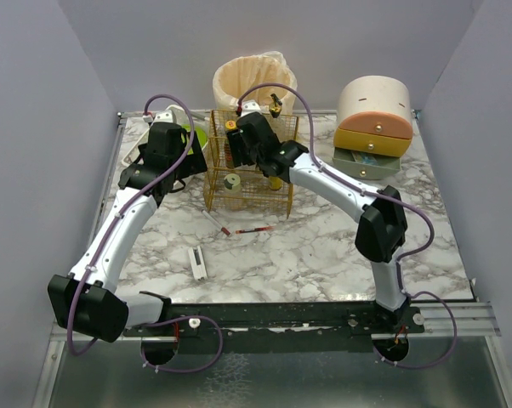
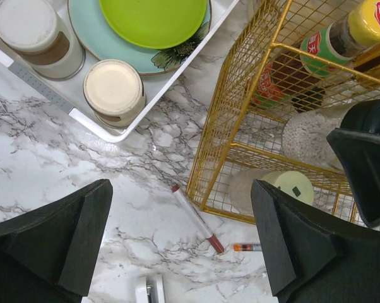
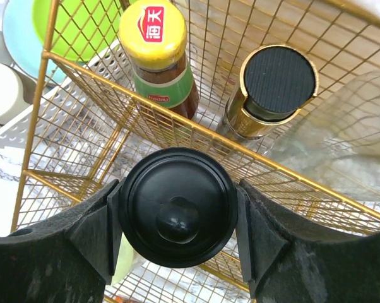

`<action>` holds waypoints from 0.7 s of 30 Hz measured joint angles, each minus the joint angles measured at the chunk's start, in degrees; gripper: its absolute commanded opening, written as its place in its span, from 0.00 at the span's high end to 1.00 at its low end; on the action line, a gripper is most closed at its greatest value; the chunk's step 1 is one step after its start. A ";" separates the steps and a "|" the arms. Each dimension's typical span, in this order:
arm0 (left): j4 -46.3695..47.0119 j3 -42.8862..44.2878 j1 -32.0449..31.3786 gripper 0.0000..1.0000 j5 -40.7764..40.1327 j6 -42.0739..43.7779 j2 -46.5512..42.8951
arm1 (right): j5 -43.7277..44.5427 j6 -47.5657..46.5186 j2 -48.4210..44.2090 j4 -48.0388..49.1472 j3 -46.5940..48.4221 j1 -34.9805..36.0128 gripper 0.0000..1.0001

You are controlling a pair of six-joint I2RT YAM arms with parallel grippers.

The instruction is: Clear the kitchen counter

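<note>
Nearest, across the lower middle of the top view, found the kitchen counter (image 1: 324, 263): flat, white marble with grey veins, with its long axis running left to right. Saw a small white gadget (image 1: 198, 263) lower left of centre, then two pens (image 1: 254, 229) just beyond. Caught the left gripper (image 2: 177, 246) over bare marble with jaws spread wide. Further up, noted a gold wire rack (image 1: 249, 170) and the right gripper (image 3: 177, 218) above it, pinching a round black cap (image 3: 177, 189) from both sides. Read white Chinese characters, seemingly 海天, on a red patch atop the yellow-capped sauce bottle (image 3: 160, 57); could not read its lower red label. Spotted a black-lidded jar (image 3: 275, 82) beside that. Left of the rack, made out a white dish tray (image 2: 169, 84) with a green plate (image 2: 153, 19) and two lidded jars (image 2: 114, 91). At the top, passed a cream drawer unit (image 1: 373, 127) and a lined bin (image 1: 254, 81).
</note>
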 measured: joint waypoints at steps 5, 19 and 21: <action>-0.02 -0.35 0.02 0.01 0.00 0.02 0.00 | -0.04 0.11 3.10 -1.20 1.99 0.00 0.96; 0.00 -0.37 0.37 0.01 0.24 0.04 0.00 | -0.17 1.77 7.91 -3.58 4.87 0.02 0.69; 0.00 -0.37 0.37 0.01 0.35 0.04 0.00 | -0.28 2.23 8.07 -3.82 5.11 0.02 0.60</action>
